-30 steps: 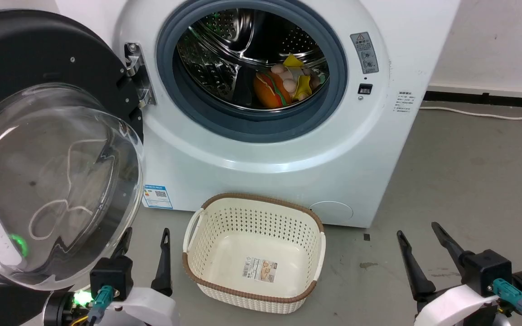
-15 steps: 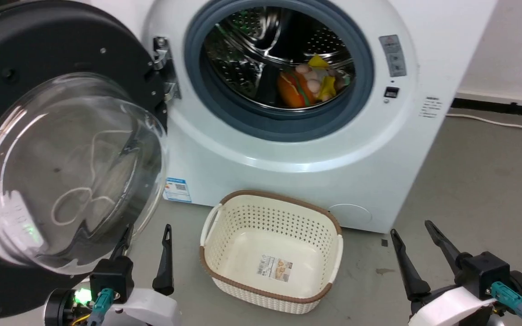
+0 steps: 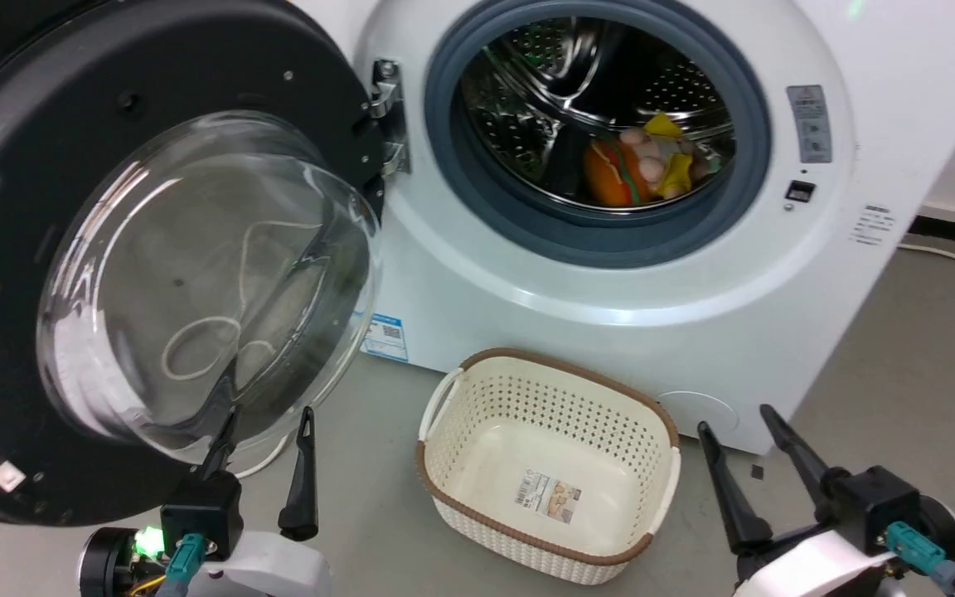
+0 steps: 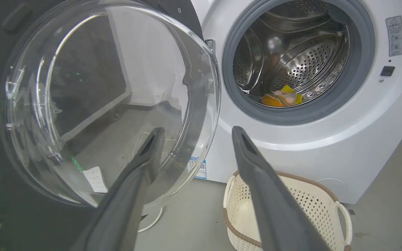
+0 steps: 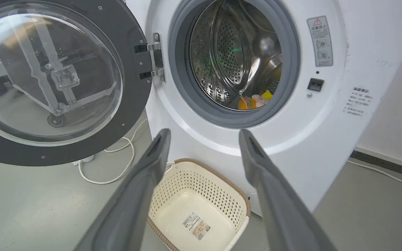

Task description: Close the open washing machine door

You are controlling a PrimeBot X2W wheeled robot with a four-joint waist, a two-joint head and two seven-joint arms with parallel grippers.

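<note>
**Head view, read left to right.** The washing machine door (image 3: 187, 274), a black rim around a clear bulging bowl, stands swung wide at far left with its inner face toward the robot. It hangs from the hinge (image 3: 386, 116) at the left edge of the drum opening (image 3: 602, 124). The axis of swing is therefore upright, and closing calls for a sweep to the right.

The left gripper (image 3: 267, 419), fingers spread and holding nothing, sits just below the bowl's lower edge. Whether a finger touches the glass cannot be told. It is judged the nearer arm for the push.

A blue sticker (image 3: 384, 336) carries a QR code, and its print is unreadable. The empty cream basket (image 3: 544, 359) bears a product label (image 3: 548, 497), also illegible. The right gripper (image 3: 734, 419), likewise spread and empty, lies well apart from the door.

In the right wrist view, a warning plate (image 5: 319, 40) shows a red triangle, but its text is too small to read.
</note>
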